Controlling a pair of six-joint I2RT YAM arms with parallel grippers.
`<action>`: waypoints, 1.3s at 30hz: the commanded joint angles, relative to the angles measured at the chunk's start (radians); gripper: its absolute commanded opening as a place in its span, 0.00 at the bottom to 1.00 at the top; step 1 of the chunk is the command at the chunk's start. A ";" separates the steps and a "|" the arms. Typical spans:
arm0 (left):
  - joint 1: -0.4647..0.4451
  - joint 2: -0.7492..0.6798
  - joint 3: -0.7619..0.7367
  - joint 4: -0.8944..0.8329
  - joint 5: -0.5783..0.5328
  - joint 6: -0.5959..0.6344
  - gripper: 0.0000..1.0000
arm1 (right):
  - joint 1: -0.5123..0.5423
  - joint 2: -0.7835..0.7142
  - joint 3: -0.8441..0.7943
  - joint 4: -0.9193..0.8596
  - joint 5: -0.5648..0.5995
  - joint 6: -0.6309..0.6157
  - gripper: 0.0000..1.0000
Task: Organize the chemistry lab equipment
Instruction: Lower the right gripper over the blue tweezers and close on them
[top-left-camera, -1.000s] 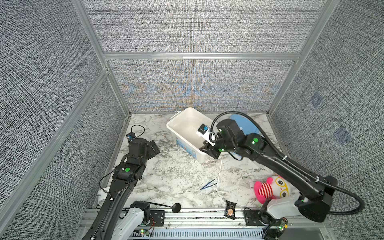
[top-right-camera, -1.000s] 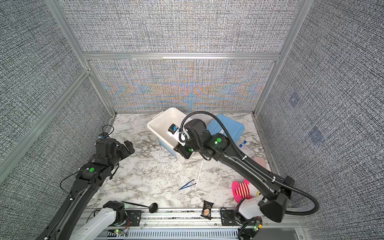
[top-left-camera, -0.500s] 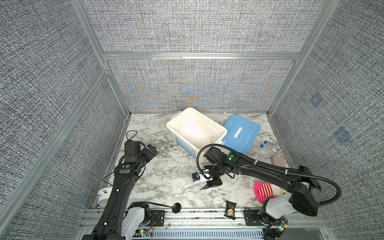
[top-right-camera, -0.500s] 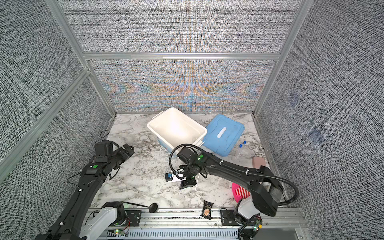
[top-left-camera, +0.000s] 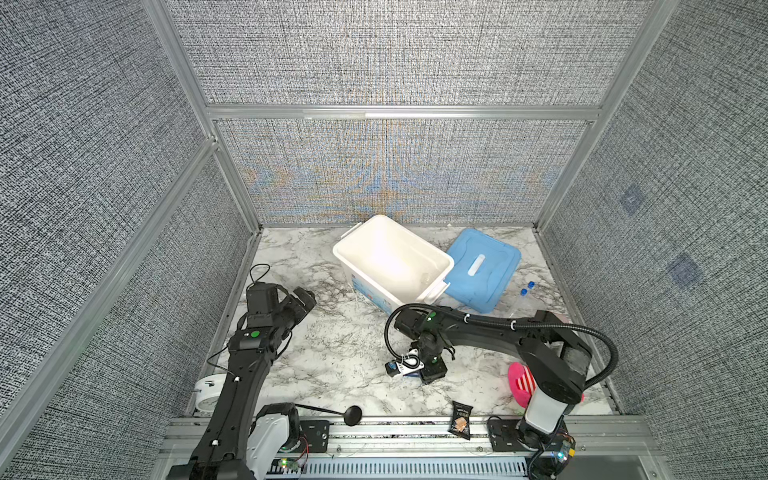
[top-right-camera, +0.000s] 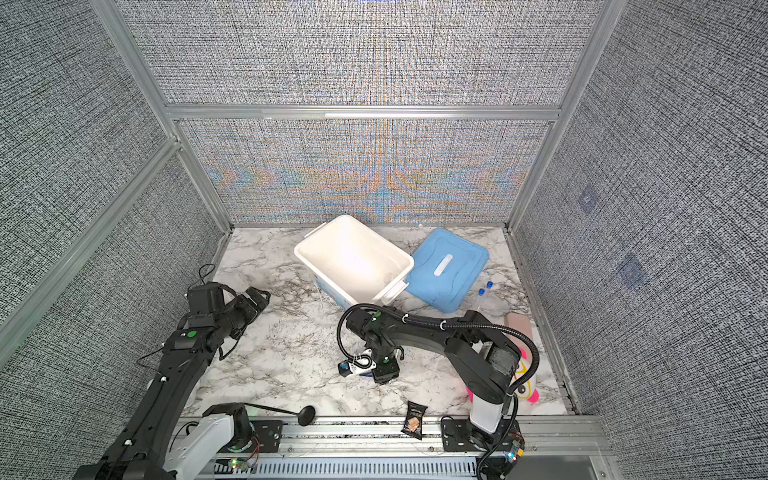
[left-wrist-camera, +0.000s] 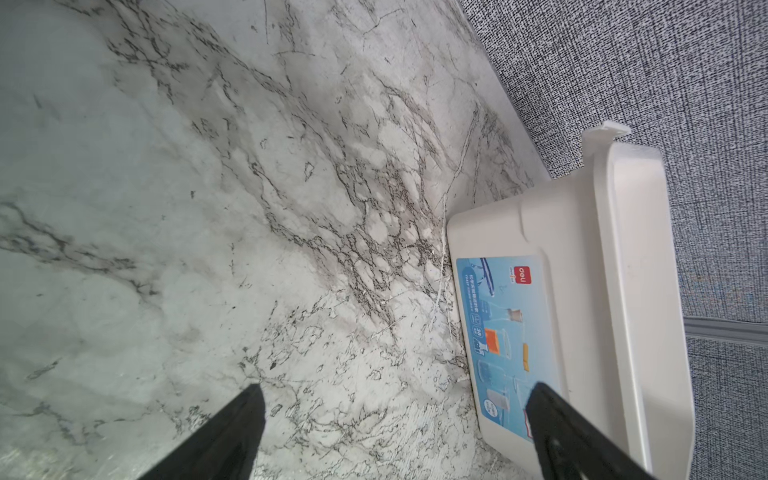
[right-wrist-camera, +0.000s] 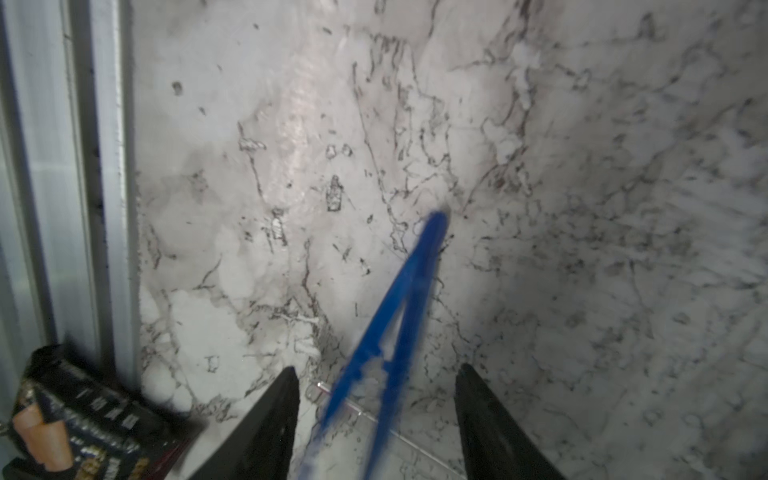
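Jaws of the right gripper (right-wrist-camera: 377, 368) stand apart, straddling the dark blue tweezers (right-wrist-camera: 415, 282) on the desk (right-wrist-camera: 582, 208) without touching; their long axis runs nearly straight ahead from the gap. Seen from above, snack packet (top-left-camera: 460, 422) lies at five o'clock, white box (top-left-camera: 386, 297) at twelve. Left gripper (top-left-camera: 303, 297), gaping, waits well apart at ten o'clock.

I see both top views looking steeply down from high at the front, sharing the whole desk (top-left-camera: 332, 353). My left wrist view faces the white box (left-wrist-camera: 582, 232) closely; my right wrist view hugs the desk over blue tweezers (right-wrist-camera: 399, 299).
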 joint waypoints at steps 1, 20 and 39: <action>0.003 -0.001 0.001 0.039 0.024 -0.004 0.99 | 0.002 -0.016 -0.007 0.028 0.054 0.017 0.59; 0.008 -0.052 -0.020 0.031 0.005 -0.004 0.99 | 0.010 -0.011 -0.050 0.064 0.109 0.067 0.39; 0.008 -0.076 -0.008 0.032 0.032 -0.015 0.99 | 0.009 -0.183 -0.025 0.136 -0.017 0.156 0.13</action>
